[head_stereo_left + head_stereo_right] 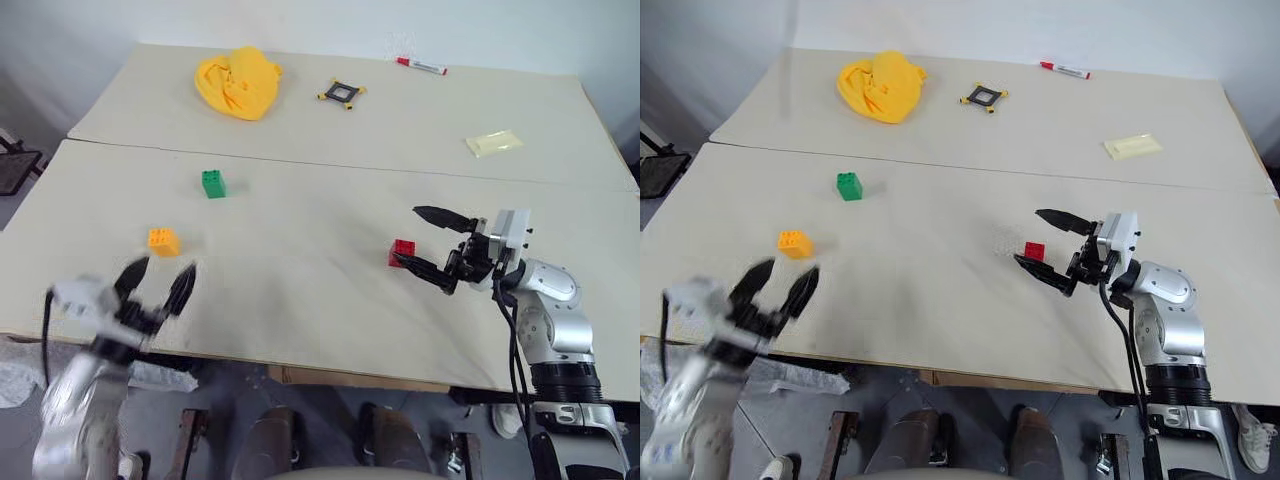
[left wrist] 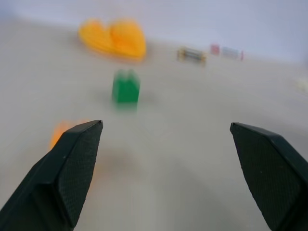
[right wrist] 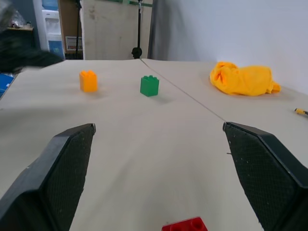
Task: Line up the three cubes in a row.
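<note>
Cubes scattered: right gripper [image 1: 1044, 243], fingers spread, hovers above red cube [image 1: 1035, 250]; empty, wide-open left gripper [image 1: 160, 281] should approach orange cube [image 1: 163, 240] squarely, toward green cube [image 1: 213, 183].

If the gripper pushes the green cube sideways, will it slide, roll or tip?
The green cube looks boxy and flat-bottomed, so it probably slides and does not roll. It stands taller than wide, so a high push might tip it. It seems stiff plastic.
</note>
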